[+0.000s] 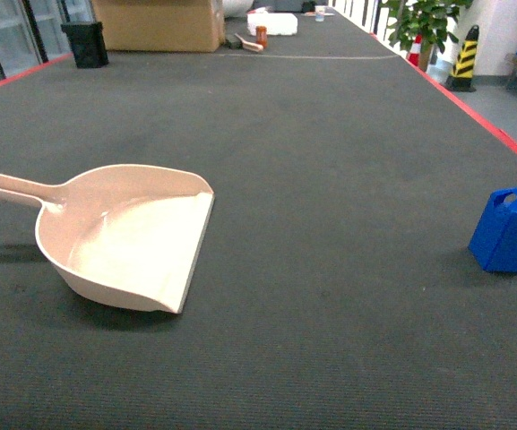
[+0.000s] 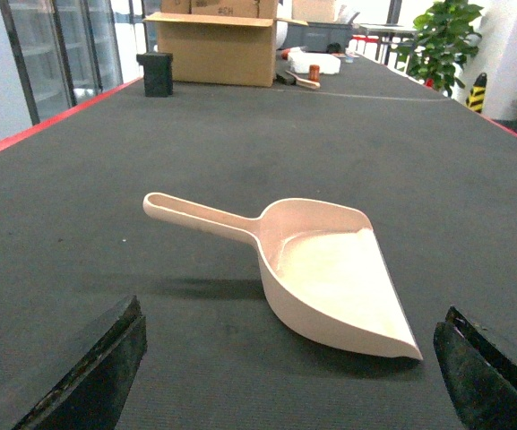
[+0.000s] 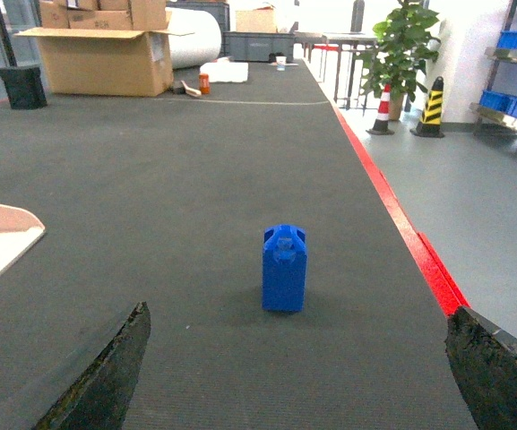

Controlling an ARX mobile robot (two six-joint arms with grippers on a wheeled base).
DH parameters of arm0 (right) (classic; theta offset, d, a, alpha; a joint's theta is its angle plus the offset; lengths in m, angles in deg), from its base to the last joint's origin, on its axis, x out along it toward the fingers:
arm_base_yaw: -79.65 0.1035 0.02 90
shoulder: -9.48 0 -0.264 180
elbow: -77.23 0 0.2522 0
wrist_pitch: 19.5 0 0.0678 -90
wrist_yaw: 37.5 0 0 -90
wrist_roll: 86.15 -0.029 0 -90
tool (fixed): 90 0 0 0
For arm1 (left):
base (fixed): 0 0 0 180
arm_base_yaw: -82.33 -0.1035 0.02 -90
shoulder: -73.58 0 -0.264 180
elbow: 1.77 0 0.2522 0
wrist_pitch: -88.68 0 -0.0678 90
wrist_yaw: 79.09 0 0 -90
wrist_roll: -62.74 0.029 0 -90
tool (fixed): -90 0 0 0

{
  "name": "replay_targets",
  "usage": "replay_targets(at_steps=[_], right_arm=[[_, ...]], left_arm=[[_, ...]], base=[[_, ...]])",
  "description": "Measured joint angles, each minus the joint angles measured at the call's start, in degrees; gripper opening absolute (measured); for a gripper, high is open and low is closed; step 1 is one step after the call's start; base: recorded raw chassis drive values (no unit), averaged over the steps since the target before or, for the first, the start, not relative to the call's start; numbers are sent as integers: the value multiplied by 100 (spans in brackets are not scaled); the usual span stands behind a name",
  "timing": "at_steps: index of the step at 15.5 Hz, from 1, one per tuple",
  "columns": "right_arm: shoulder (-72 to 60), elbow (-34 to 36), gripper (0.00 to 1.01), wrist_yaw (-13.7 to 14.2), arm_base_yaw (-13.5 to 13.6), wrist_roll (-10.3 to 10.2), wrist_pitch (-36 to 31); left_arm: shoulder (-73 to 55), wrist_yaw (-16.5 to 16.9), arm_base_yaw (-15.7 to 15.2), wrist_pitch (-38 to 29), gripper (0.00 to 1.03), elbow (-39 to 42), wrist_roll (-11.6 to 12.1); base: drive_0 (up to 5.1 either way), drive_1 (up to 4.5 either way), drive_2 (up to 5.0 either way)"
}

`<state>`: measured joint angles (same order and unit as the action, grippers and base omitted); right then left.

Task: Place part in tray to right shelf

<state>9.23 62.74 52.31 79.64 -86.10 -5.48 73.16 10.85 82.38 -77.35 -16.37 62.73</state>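
The blue part (image 1: 508,230) stands upright on the dark mat at the right edge of the head view. In the right wrist view the part (image 3: 284,268) stands ahead of my right gripper (image 3: 296,376), whose jaws are spread wide and empty. The pale beige tray (image 1: 137,235) lies on the left of the mat, handle pointing left, flat edge to the right. The left wrist view shows the tray (image 2: 330,273) just ahead of my left gripper (image 2: 289,376), open with nothing between its fingers. Neither gripper shows in the head view. The right shelf is in view.
A cardboard box (image 1: 158,23), a black bin (image 1: 85,43) and small items (image 1: 260,36) stand at the mat's far end. A red line (image 1: 473,116) marks the mat's right edge, with floor, a potted plant (image 1: 426,22) and a striped post (image 1: 464,55) beyond.
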Motion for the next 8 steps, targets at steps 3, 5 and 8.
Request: replay_targets(at_steps=[3,5,8], right_arm=[[0,0,98,0,0,0,0],[0,0,98,0,0,0,0],[0,0,98,0,0,0,-2]], left_arm=[[0,0,0,2,98,0,0],[0,0,0,2,98,0,0],[0,0,0,2,98,0,0]], base=[[0,0,0],[0,0,0],[0,0,0]])
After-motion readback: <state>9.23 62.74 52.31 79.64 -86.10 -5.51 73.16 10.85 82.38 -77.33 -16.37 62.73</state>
